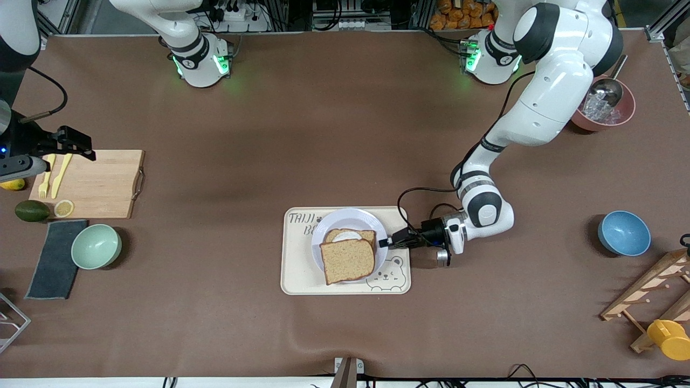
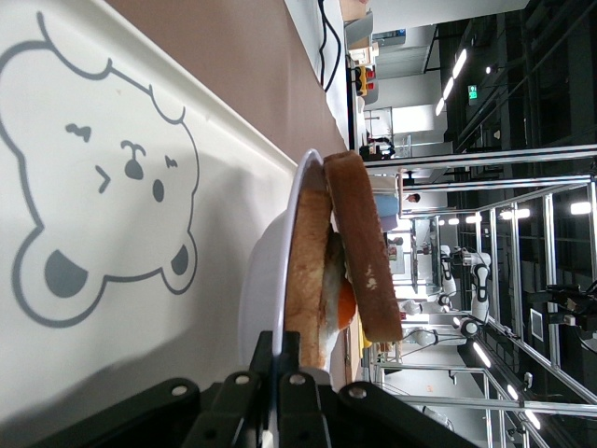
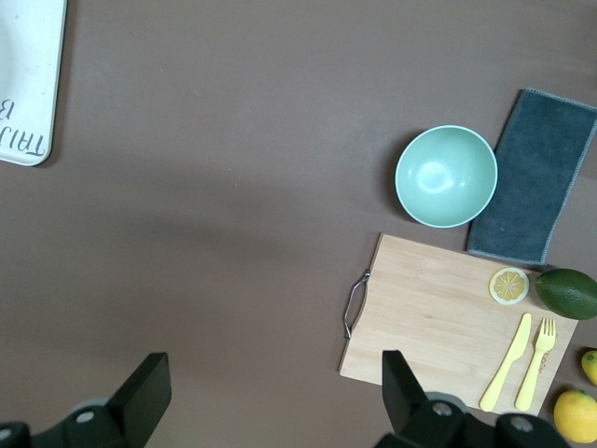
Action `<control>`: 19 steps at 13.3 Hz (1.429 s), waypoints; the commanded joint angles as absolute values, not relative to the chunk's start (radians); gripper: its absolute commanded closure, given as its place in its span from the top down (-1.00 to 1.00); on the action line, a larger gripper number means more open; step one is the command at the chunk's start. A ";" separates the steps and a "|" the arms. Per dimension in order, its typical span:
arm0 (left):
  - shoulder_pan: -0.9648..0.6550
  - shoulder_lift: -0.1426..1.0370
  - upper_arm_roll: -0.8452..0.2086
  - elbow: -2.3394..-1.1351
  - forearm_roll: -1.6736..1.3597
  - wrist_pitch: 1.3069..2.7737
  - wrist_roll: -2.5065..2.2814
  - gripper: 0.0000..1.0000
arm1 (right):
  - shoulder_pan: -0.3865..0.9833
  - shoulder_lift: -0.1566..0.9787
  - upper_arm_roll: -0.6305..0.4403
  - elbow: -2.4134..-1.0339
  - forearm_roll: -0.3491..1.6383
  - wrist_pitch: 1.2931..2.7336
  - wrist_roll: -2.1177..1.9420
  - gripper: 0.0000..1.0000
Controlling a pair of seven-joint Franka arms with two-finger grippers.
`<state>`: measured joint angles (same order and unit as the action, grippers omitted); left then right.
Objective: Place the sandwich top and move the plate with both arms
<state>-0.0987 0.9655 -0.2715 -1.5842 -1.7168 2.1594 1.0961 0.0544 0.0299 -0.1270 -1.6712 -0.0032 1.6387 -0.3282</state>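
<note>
The sandwich top (image 1: 347, 261), a plain brown slice, lies on the egg-bearing slice (image 1: 350, 235) on the lavender-white plate (image 1: 345, 214), shifted toward the front camera. The plate sits on the cream bear tray (image 1: 294, 269). My left gripper (image 1: 385, 242) is low at the plate's edge toward the left arm's end of the table and is shut on the plate's rim. In the left wrist view the fingers (image 2: 264, 359) clamp the thin rim (image 2: 297, 224), with the sandwich top (image 2: 359, 243) just past it. My right gripper (image 1: 81, 145) waits open over the wooden board (image 1: 97, 183), nothing between its fingers (image 3: 149, 387).
The board carries a yellow fork and knife (image 1: 54, 175) and a lemon slice (image 1: 63, 208). Beside it are a green bowl (image 1: 96, 246), a dark cloth (image 1: 54, 258) and an avocado (image 1: 31, 210). At the left arm's end stand a blue bowl (image 1: 623, 233), a wooden rack (image 1: 652, 291) and a pink ice bowl (image 1: 604, 110).
</note>
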 commanded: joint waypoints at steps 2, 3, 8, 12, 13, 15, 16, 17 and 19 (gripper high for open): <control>-0.123 1.008 -0.250 -1.545 -1.703 2.149 1.084 -1.00 | 0.031 0.034 -0.109 -1.661 -0.020 1.637 -0.325 1.00; -0.129 1.008 -0.244 -1.545 -1.703 2.149 1.085 -1.00 | 0.032 0.041 -0.110 -1.661 -0.020 1.637 -0.325 1.00; -0.130 1.006 -0.242 -1.542 -1.703 2.149 1.077 0.01 | 0.034 0.046 -0.109 -1.660 -0.020 1.638 -0.325 1.00; -0.127 0.997 -0.242 -1.542 -1.700 2.149 1.078 1.00 | 0.034 0.046 -0.110 -1.658 -0.020 1.638 -0.325 1.00; -0.120 0.991 -0.242 -1.542 -1.698 2.149 1.078 1.00 | 0.034 0.048 -0.110 -1.658 -0.021 1.638 -0.325 1.00; -0.103 0.977 -0.242 -1.546 -1.660 2.148 1.074 1.00 | 0.034 0.048 -0.109 -1.657 -0.021 1.638 -0.325 1.00; -0.091 0.967 -0.242 -1.548 -1.642 2.146 1.072 1.00 | 0.035 0.048 -0.110 -1.658 -0.021 1.638 -0.325 1.00; -0.080 0.957 -0.242 -1.551 -1.623 2.143 1.065 1.00 | 0.034 0.048 -0.110 -1.657 -0.020 1.638 -0.325 1.00; -0.068 0.931 -0.244 -1.555 -1.588 2.138 0.975 1.00 | 0.035 0.048 -0.109 -1.657 -0.020 1.638 -0.325 1.00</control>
<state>-0.0824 0.9536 -0.2562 -1.5410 -1.6375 2.1374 1.0403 0.0540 0.0409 -0.1269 -1.6712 -0.0032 1.6408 -0.3282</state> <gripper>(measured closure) 0.000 0.000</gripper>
